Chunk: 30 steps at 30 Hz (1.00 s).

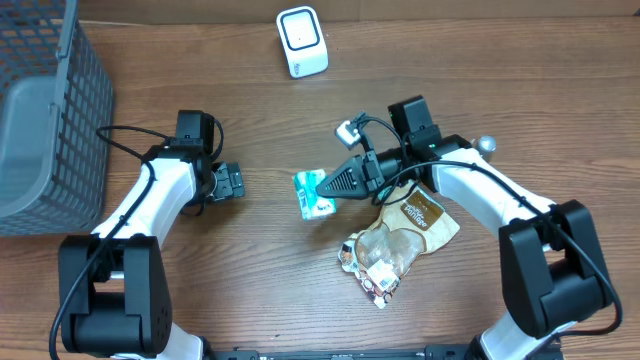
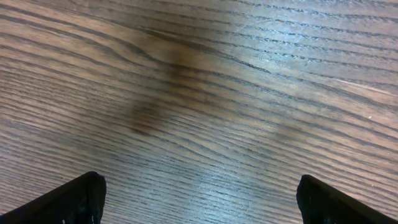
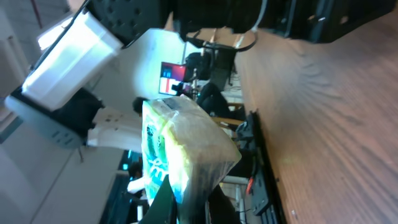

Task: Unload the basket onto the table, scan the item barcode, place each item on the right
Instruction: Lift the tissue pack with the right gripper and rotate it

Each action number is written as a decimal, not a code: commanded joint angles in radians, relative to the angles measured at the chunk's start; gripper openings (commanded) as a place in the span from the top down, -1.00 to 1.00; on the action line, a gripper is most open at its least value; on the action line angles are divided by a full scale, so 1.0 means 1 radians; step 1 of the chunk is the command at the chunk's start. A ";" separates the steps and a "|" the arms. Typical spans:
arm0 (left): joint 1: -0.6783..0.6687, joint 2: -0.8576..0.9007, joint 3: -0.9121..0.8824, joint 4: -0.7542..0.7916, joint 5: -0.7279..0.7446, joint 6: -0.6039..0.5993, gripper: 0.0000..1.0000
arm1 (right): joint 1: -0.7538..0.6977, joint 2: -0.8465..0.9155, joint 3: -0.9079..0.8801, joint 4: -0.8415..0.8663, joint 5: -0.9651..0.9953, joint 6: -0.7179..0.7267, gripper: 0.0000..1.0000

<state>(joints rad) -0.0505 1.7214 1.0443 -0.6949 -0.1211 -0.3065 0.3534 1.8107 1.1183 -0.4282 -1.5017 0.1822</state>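
The left arm [image 1: 160,195] is bent low at 9 o'clock, left fingers [image 2: 74,199] spread wide over the bench [image 1: 260,280]. At centre, the green-and-white packet [image 1: 310,196] is clamped between the right fingers [image 1: 337,182], the right arm [image 1: 480,190] reaching in from 3 o'clock, wrist rolled sideways.

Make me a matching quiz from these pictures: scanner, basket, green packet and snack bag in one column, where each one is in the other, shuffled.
1 scanner
2 basket
3 green packet
4 snack bag

A far left of the table
B pinched in the right hand
C far edge, middle
D lying flat, right of centre

Pairs: 1-C, 2-A, 3-B, 4-D
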 commanded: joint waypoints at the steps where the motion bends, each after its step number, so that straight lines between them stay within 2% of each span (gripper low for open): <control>1: -0.002 -0.006 0.017 0.000 -0.016 0.018 -1.00 | -0.002 -0.069 -0.005 -0.037 -0.068 -0.117 0.93; 17: -0.002 -0.006 0.017 0.000 -0.016 0.018 -0.99 | 0.000 -0.095 -0.005 -0.055 -0.068 -0.115 0.93; 30: -0.002 -0.006 0.017 0.000 -0.016 0.018 -0.99 | -0.002 -0.402 -0.005 -0.076 -0.068 -0.092 0.93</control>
<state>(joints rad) -0.0505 1.7214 1.0443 -0.6945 -0.1211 -0.3065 0.3538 1.4910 1.1179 -0.5076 -1.5368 0.0814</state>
